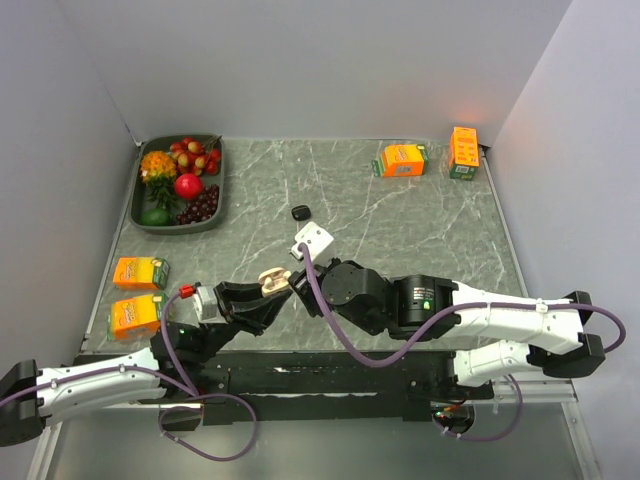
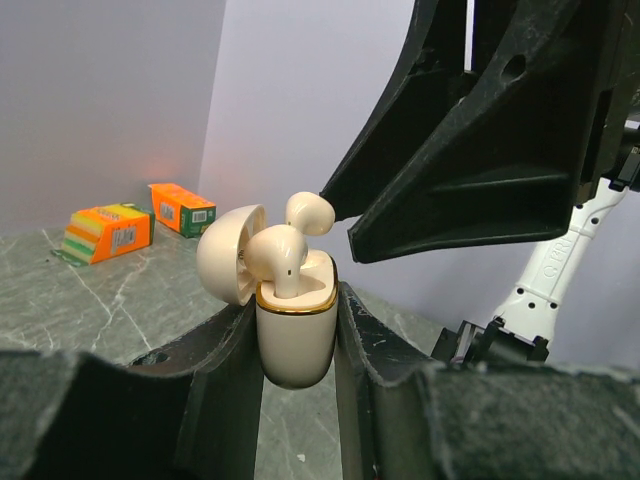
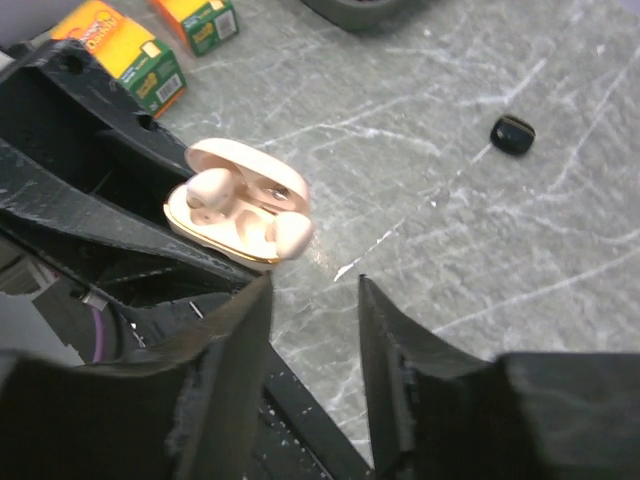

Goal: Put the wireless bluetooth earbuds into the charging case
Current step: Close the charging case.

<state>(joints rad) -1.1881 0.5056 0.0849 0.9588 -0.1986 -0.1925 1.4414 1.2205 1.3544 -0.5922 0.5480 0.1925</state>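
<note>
Veined grey marble tbl [image 1: 420,215] | glossy cream rounded case [image 2: 295,340] | bean-shaped buds [image 2: 278,252]

Marble table [image 1: 420,225], fruit tray [image 1: 178,229], 4 cartons [image 1: 403,160]

Left arm [image 1: 100,382] extends forward from its base, with the left gripper [image 2: 296,305] clamped on both sides of the upright charging case [image 2: 295,345]. Right arm [image 1: 500,315] folds leftward across the near table edge. The right gripper [image 3: 315,290] hangs just beside the left one, jaws parted and empty.
</note>
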